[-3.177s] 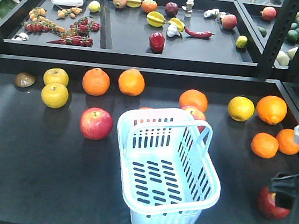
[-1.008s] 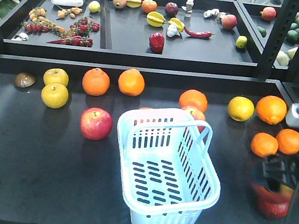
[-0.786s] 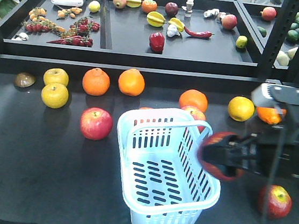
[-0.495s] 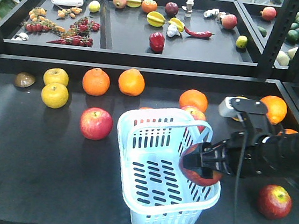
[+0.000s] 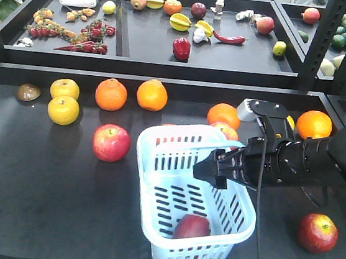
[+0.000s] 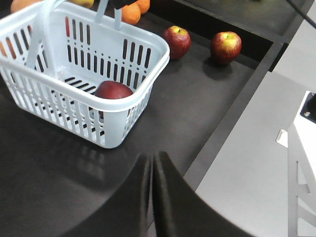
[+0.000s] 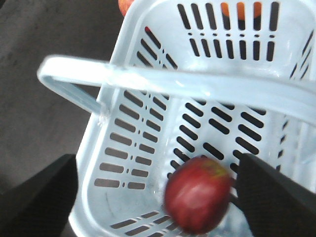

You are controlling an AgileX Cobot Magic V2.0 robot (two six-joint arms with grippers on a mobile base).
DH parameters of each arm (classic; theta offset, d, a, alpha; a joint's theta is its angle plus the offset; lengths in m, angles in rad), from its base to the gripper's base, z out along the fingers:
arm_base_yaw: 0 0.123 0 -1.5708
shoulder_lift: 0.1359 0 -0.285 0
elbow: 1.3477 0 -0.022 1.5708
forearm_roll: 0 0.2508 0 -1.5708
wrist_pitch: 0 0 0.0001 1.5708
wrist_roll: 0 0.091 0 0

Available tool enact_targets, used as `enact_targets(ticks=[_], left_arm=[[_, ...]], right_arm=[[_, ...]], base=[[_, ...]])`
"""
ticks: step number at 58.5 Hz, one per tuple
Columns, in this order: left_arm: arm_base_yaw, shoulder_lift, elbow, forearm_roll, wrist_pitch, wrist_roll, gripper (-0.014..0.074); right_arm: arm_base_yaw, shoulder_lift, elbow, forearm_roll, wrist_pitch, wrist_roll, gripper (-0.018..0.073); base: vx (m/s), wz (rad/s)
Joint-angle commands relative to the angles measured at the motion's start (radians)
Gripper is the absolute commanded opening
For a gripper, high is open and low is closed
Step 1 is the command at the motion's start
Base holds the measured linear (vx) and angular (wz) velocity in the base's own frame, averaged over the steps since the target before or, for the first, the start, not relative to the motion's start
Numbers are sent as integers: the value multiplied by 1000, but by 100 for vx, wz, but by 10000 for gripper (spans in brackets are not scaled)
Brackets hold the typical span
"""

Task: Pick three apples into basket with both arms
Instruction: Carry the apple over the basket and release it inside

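While right fingers (image 7: pixel 276 197) spread above basket (image 7: pixel 121 49), handle (image 7: pixel 163 79) across in front; apple (image 7: pixel 197 197) inside; left fingers (image 6: pixel 143 197) pressed together.

dark red apple (image 5: pixel 192 227), pale blue slotted basket (image 5: pixel 196 256).

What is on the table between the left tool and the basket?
Nothing: the left wrist view shows only bare dark table between the left tool and the basket.
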Motion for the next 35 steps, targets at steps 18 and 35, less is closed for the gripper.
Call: enact_targets(ticks=[18, 35], left_arm=[[-6, -1, -25, -44, -33, -3, -6], [-6, -1, -25, -44, -33, -3, -6]], right_arm=[[-33, -151, -33, -393, 101, 316, 35], [-233, -177, -33, -713, 99, 598, -5]], base=[[0, 0], [0, 0]])
